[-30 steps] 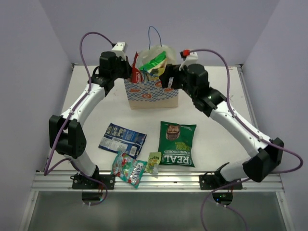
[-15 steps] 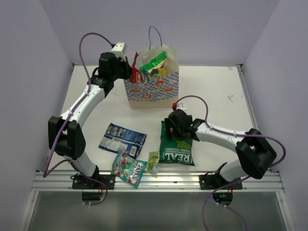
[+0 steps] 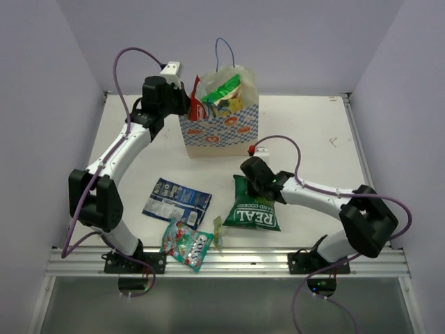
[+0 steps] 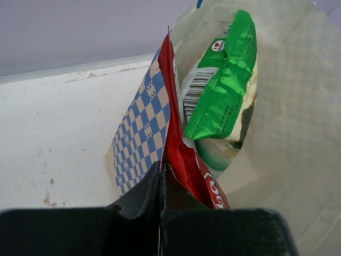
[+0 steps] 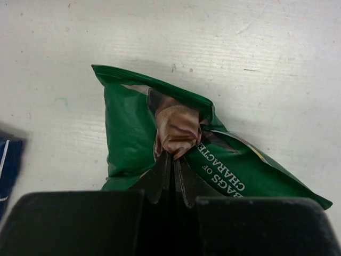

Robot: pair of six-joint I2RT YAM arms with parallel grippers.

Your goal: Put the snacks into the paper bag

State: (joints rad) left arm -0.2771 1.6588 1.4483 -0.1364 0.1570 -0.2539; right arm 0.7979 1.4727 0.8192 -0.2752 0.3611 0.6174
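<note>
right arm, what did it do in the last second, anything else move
The right gripper swung down from the paper bag and shut on the dark green chip bag, crumpling its top. The left gripper stays pinched on the paper bag; the blue packet unmoved.

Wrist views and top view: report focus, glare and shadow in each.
Right wrist view: the dark green crinkly chip bag is sharp, with sheen on its pinched fold; the right gripper is a dark, soft mass. Left wrist view: the blue-checked paper bag looks pale and bright inside; the left gripper is near-black. Top external view: even light, faint shadows only.
</note>
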